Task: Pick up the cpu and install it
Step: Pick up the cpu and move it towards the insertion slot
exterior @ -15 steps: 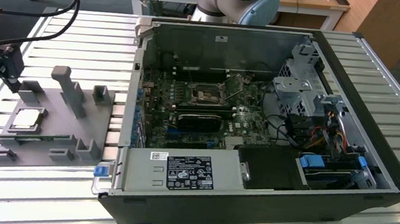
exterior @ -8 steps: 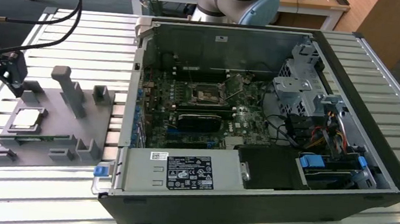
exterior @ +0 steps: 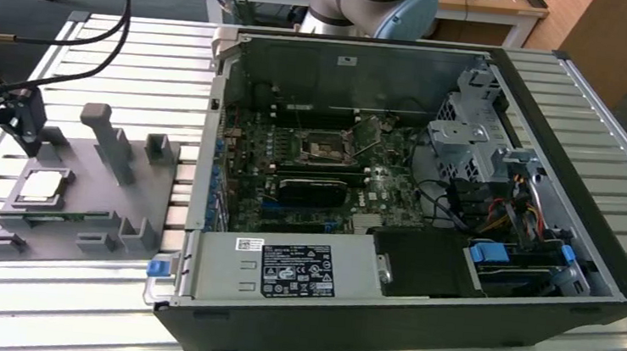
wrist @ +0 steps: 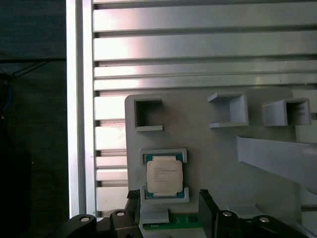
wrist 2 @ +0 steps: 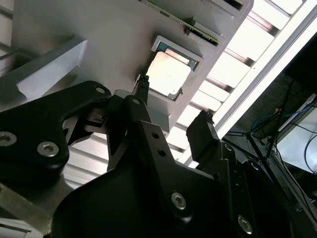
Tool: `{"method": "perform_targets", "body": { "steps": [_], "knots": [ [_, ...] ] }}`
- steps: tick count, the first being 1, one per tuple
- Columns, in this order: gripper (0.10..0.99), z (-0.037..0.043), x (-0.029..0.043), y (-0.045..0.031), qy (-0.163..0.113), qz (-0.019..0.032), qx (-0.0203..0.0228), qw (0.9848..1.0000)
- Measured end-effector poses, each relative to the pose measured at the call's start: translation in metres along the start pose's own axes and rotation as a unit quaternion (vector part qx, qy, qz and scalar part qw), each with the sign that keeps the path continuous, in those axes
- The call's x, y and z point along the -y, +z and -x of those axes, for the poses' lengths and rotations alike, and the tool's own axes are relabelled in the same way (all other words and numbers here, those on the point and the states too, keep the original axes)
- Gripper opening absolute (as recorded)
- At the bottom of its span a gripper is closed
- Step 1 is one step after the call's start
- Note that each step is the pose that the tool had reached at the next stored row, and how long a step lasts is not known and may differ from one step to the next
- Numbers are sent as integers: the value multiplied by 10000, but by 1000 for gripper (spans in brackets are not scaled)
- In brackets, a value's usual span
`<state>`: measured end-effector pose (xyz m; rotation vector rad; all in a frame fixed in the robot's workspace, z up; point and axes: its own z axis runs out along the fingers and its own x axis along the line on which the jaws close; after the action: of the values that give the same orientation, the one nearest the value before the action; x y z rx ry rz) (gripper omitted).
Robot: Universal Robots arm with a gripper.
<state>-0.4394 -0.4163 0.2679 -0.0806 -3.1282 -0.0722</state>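
1. Two black fingers (wrist 2: 143, 89) of the claw (wrist: 168, 194) are spread wide in the first wrist view, one to each side, with nothing held between them.
2. Under the claw, the cpu (wrist: 164, 175) lies flat, silvery top up, seated in a framed recess of the grey tray (wrist: 213, 148). The fingertips hang well clear of it.
3. A thin green memory stick (wrist: 171, 228) is lodged in the tray just beside the recess.
4. The tray is set on a slatted metal surface (exterior: 130, 66), at the exterior view's left.
5. Farther off, towards the exterior view's right, an open computer case (exterior: 583, 208) is laid on its side. Its black-framed motherboard socket (exterior: 324, 148) is exposed, well apart from the cpu.
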Motion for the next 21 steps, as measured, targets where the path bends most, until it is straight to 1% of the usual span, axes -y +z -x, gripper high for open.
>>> {"method": "perform_targets", "body": {
  "steps": [6,21],
  "knots": [
    [588,0,2,37,-1,1,0,10000],
    [588,1,4,92,-1,1,-1,10000]
  ]
}}
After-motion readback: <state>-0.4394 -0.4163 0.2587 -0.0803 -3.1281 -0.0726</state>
